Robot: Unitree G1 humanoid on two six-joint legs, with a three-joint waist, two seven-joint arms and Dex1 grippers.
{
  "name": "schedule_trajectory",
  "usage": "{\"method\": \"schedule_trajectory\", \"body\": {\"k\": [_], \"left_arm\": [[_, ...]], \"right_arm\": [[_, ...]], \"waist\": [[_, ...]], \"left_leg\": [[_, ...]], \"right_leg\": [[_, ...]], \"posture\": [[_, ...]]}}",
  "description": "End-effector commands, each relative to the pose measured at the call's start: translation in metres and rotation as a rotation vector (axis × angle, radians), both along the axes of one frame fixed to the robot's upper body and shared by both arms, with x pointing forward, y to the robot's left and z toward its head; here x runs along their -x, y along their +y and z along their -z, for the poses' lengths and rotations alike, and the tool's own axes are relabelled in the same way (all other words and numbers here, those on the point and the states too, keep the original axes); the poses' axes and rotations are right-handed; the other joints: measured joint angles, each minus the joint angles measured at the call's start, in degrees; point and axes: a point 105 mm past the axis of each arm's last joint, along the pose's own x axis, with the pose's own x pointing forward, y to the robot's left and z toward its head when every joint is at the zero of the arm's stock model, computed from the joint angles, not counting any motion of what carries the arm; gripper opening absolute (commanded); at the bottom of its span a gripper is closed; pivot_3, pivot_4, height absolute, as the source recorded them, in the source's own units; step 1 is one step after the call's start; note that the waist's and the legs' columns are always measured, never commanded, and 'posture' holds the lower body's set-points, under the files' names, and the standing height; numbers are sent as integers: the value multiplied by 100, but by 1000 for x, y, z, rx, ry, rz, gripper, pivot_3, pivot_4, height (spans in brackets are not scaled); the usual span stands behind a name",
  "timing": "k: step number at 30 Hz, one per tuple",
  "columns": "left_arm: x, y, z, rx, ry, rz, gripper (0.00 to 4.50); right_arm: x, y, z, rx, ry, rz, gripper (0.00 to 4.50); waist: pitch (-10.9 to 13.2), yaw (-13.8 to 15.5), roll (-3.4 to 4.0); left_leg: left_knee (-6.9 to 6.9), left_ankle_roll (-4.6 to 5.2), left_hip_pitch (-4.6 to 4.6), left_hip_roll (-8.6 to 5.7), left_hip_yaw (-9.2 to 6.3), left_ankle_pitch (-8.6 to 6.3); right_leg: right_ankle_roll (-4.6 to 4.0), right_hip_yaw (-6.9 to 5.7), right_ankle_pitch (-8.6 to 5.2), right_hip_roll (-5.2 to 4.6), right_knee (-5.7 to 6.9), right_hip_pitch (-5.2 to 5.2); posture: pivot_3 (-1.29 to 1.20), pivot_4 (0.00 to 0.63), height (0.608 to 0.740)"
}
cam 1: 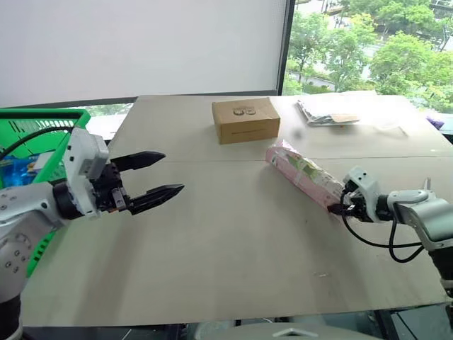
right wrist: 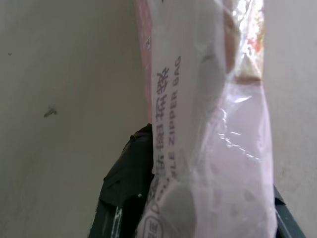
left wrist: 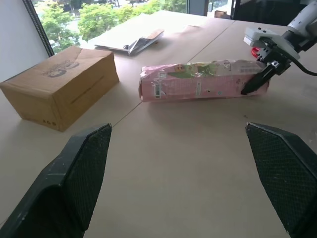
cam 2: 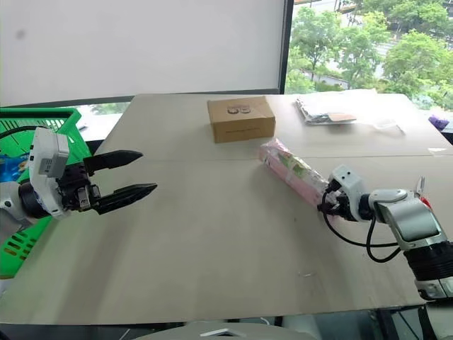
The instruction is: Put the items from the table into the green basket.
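On the table's (cam 1: 233, 248) right side, my right gripper (cam 1: 338, 207) clamps the near end of the pink carton (cam 1: 304, 174). My left gripper (cam 1: 157, 176) hangs open beside the green basket (cam 1: 42, 124) at far left. Brown box (cam 1: 245, 119) remains farther back; most work remains, I judge.

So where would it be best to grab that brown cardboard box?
Across its short width, coming from above. The brown cardboard box lies flat on the table with bare table on every side, and its narrower span looks likelier to fit between open jaws than its length.
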Motion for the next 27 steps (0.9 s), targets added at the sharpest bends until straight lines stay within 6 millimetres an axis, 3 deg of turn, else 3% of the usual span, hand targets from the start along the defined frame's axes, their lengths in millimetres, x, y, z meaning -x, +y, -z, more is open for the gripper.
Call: {"method": "schedule_trajectory", "body": {"k": [1, 4, 8, 13, 19, 24, 25, 27], "left_arm": [[-5, -4, -9, 106, -31, -9, 4500], [-10, -11, -14, 235, -41, -7, 4500], [-15, -26, -32, 458, -62, 31, 4500], [-12, -56, -52, 684, -61, 184, 4500], [-3, -86, -64, 773, -41, 377, 4500], [-6, -91, -63, 771, -36, 382, 4500], [-8, -91, -63, 776, -37, 372, 4500], [-6, -88, -65, 798, -43, 373, 4500]], "right_arm": [[-14, 27, -42, -165, -221, -99, 827], [-7, 59, -74, -359, -334, -239, 827], [29, 100, -114, -585, -315, -499, 827], [57, 136, -143, -694, -322, -739, 827], [67, 166, -139, -675, -268, -869, 827], [70, 172, -132, -648, -214, -933, 827], [69, 172, -134, -659, -217, -926, 1671], [67, 172, -136, -663, -220, -918, 2480]], "waist": [[6, -35, 9], [7, -55, 11], [7, -45, 10], [0, -27, 0], [-3, -60, -5], [-1, -64, -2], [-2, -62, -4], [-1, -62, -2]], "left_leg": [[0, 0, 0, 0, 0, 0], [0, 0, -3, 3, -5, 0], [-2, -1, -19, 4, -21, 0], [0, -2, -23, -2, -35, -1], [4, -10, -18, -7, -30, 4], [4, -11, -18, -10, -29, 5], [4, -11, -18, -10, -30, 6], [4, -11, -18, -11, -31, 5]], "right_leg": [[4, 0, -2, 0, 1, 0], [17, 2, 14, 4, 3, -2], [14, 7, 17, -1, 5, -13], [14, -6, 18, -12, 3, -11], [11, 0, 19, -7, 6, -8], [10, 1, 18, 4, 6, -9], [10, 1, 18, 4, 5, -9], [10, 0, 18, 4, 5, -9]], "posture": [[156, 0, 740], [152, 0, 740], [150, 0, 740], [118, 0, 740], [107, 0, 740], [111, 0, 740], [115, 0, 740], [120, 0, 740]]}}
